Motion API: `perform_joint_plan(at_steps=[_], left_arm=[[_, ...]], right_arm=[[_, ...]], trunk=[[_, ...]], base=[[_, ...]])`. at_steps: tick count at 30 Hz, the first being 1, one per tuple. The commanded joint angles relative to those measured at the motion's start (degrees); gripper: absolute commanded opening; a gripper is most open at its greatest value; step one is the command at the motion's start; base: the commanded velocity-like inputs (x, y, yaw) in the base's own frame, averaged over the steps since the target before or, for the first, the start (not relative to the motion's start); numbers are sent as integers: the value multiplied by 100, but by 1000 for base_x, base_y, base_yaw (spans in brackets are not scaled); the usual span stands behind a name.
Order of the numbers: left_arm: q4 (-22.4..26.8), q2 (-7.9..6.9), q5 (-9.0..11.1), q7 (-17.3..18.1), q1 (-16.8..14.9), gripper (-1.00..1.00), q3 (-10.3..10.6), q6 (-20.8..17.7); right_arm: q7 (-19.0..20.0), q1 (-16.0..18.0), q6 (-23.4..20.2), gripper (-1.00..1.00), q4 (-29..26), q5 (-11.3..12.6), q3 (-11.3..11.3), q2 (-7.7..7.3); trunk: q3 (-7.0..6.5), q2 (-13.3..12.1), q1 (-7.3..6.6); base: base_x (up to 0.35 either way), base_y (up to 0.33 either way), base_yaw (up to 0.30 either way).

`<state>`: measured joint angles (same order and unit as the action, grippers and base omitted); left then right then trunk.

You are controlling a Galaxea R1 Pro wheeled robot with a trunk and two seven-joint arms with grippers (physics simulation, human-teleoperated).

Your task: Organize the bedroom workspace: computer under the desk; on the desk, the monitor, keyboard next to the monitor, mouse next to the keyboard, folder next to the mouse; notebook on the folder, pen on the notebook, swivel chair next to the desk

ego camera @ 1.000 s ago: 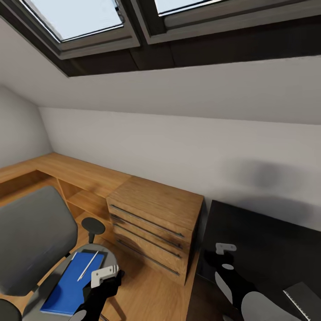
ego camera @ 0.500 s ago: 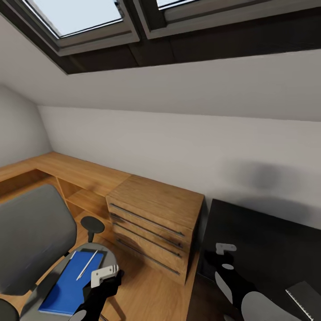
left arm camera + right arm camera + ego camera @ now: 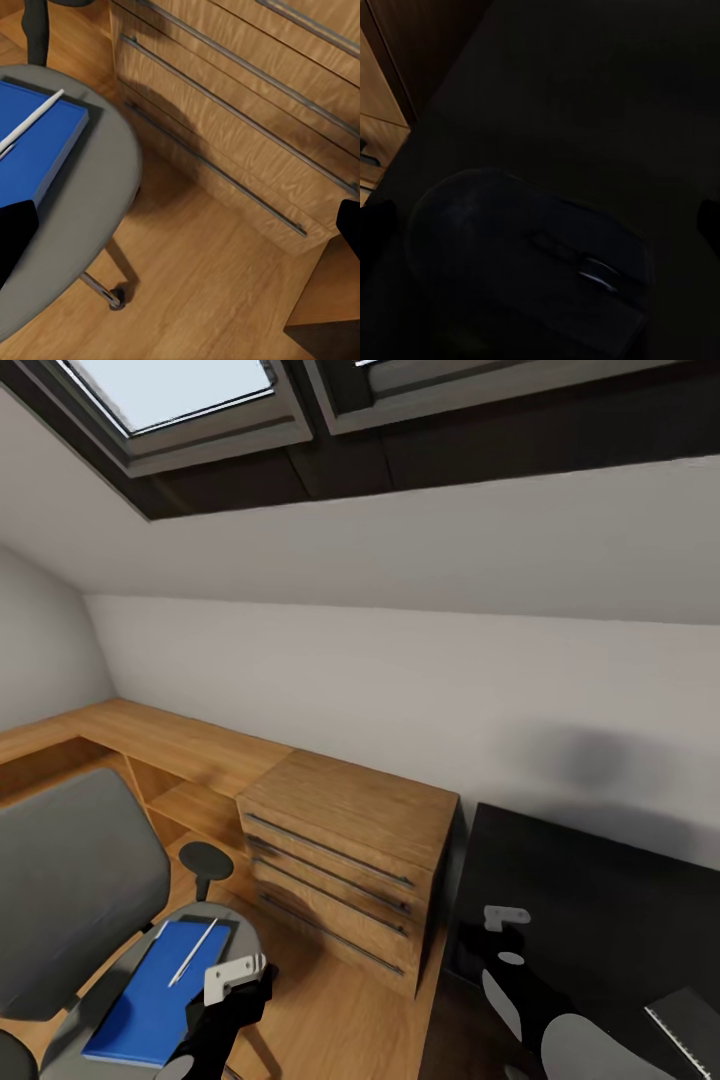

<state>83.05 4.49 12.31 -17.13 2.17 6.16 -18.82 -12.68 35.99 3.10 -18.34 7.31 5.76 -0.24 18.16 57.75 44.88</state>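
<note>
The head view has tilted slightly since a second ago: the skylight sits higher and the swivel chair (image 3: 75, 890) slightly higher and further left. Nothing among the objects has moved; the change is the camera's, so the task seems no further along.

The chair stands at the lower left, beside a light-wood drawer cabinet (image 3: 345, 860). On its grey seat lies the blue folder (image 3: 150, 995), flat, its long axis running away from the robot alongside the chair back, leaning a little right. The pen (image 3: 193, 953) rests on the folder's far end, along much the same line. A dark edge beyond the folder's far corner is unclear.

The left tool (image 3: 235, 980) hovers just beside the seat's right edge, apart from the folder. In the left wrist view its two dark fingertips stand at opposite borders, so it is spread wide and empty.

The right tool (image 3: 505, 920) hangs over the black table (image 3: 600, 880). In the right wrist view it looks down on the mouse (image 3: 529, 262), fingertips wide apart on either side, not gripping. The notebook's corner shows at the lower right of the head view.
</note>
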Motion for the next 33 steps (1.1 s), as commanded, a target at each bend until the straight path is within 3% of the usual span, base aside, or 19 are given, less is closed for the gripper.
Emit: perform_joint_plan(at_steps=[1, 20, 27, 33], left_arm=[[12, -1, 60, -44, -1, 100, 8, -17], [14, -1, 59, -44, -3, 100, 8, -17], [12, -1, 58, -44, -1, 100, 8, -17], [12, -1, 60, -44, -1, 100, 8, -17]], right_arm=[[-32, 5, 24, 100, 5, 60, 48, -3], [-38, 5, -98, 100, 11, 73, 48, 4], [-33, 5, -302, 100, -2, 70, 48, 4], [-32, 5, -317, 100, -3, 69, 48, 4]], trunk=[[24, 46, 23], [24, 46, 23], [150, 327, 177], [150, 327, 177]], base=[[0, 0, 0], [0, 0, 0], [0, 0, 0], [0, 0, 0]])
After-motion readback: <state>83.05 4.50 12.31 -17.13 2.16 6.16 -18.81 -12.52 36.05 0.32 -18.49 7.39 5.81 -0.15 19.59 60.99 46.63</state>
